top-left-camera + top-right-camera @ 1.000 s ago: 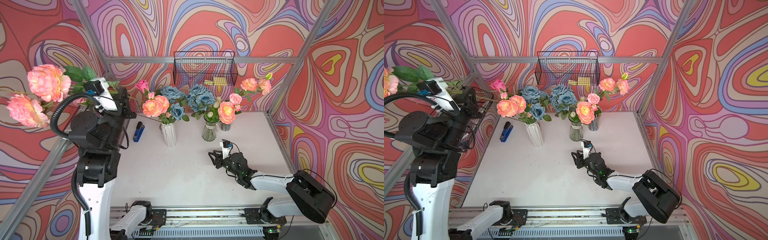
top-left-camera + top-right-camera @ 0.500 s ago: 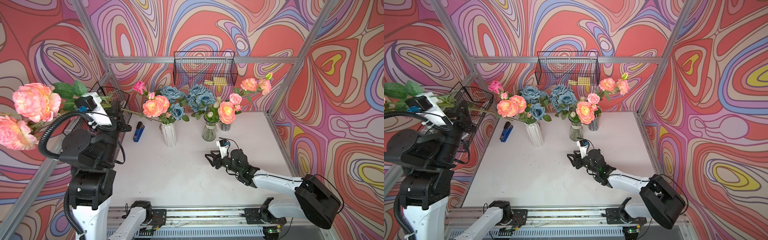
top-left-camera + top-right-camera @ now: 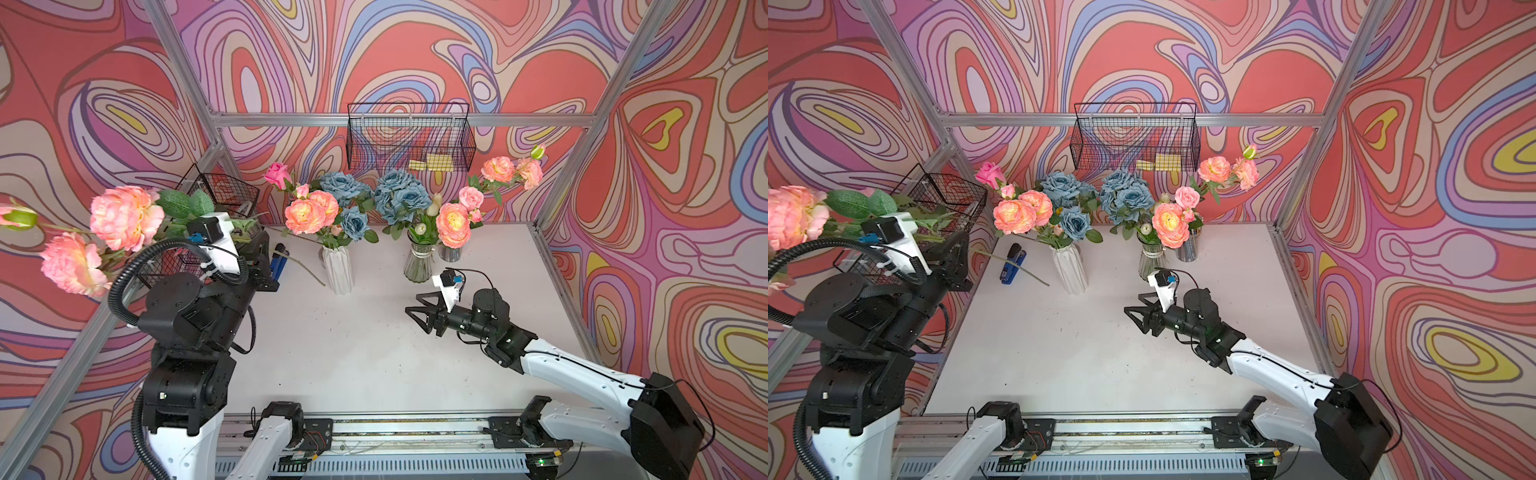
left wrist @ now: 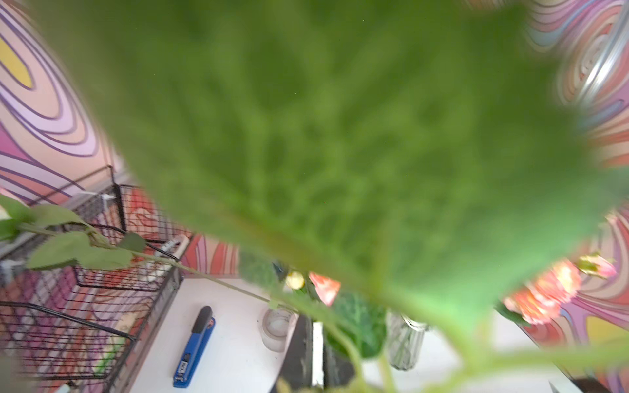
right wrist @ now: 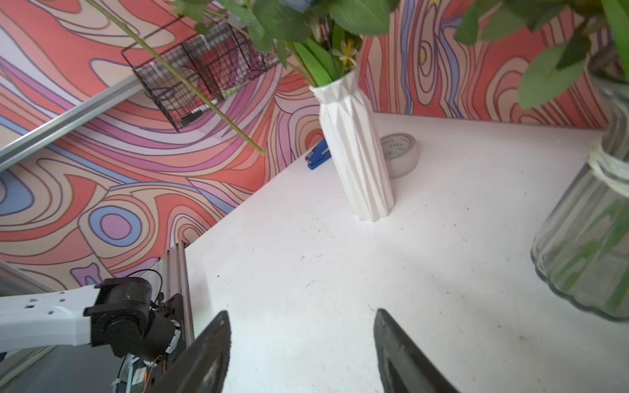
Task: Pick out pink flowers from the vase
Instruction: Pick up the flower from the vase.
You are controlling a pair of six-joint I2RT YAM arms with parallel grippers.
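Long-stemmed peach-pink artificial flower spray point(image 3: 124, 216), at the left edge of a top view, looks light and top-heavy with floppy heads, so grip the stiff green stem point(image 3: 307, 272). The left claw point(image 3: 268, 251) is clamped on it; the right claw point(image 3: 415, 311) hangs spread and empty above the white worktop point(image 3: 353, 353).

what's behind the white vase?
Seen from the right wrist: a tape roll, partly covered by the white vase, and a blue stapler, one end hidden by the vase too.
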